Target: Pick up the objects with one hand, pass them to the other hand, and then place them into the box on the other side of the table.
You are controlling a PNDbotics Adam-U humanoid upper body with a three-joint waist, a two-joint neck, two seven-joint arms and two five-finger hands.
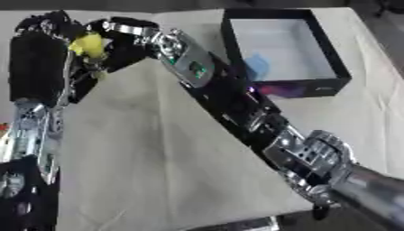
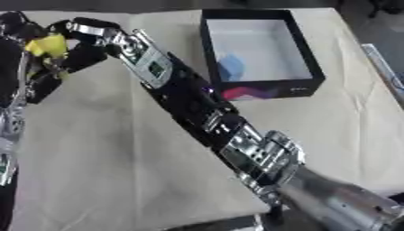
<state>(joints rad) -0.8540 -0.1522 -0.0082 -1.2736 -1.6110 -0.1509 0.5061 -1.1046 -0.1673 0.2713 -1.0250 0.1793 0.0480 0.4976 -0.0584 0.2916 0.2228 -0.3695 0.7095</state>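
Step in hand: handover, judged from the two hands meeting at the far left of the counter (image 1: pixel 158 171) with the yellow object (image 1: pixel 88 45) between them.

Yellow object: small, soft-edged, held above the counter at the upper left, well apart from the box (image 1: pixel 331 54); its exact shape cannot be made out.

Left hand (image 1: pixel 39 58): raised, dark fingers curled around the yellow object from the left side (this looks like the carrying hand).

Right hand (image 1: pixel 126 38): reached across the whole counter from the lower right, fingers bent in toward the yellow object; whether they already pinch it or only close beside it cannot be told.

Box: black walls, pale floor, on the right far side of the counter; a blue object (image 1: pixel 256 66) already lies inside near its front left wall.

Progress: one item apparently delivered; the yellow one is not yet across.

Doing it well: the right fingers should wrap the exposed part of the object before the left fingers let go, so it never hangs unsupported. The left hand should open away to the left, not downward. The right arm then swings back toward the box, clearing its near wall before releasing.

Risk: a small object can slip between the fingers.
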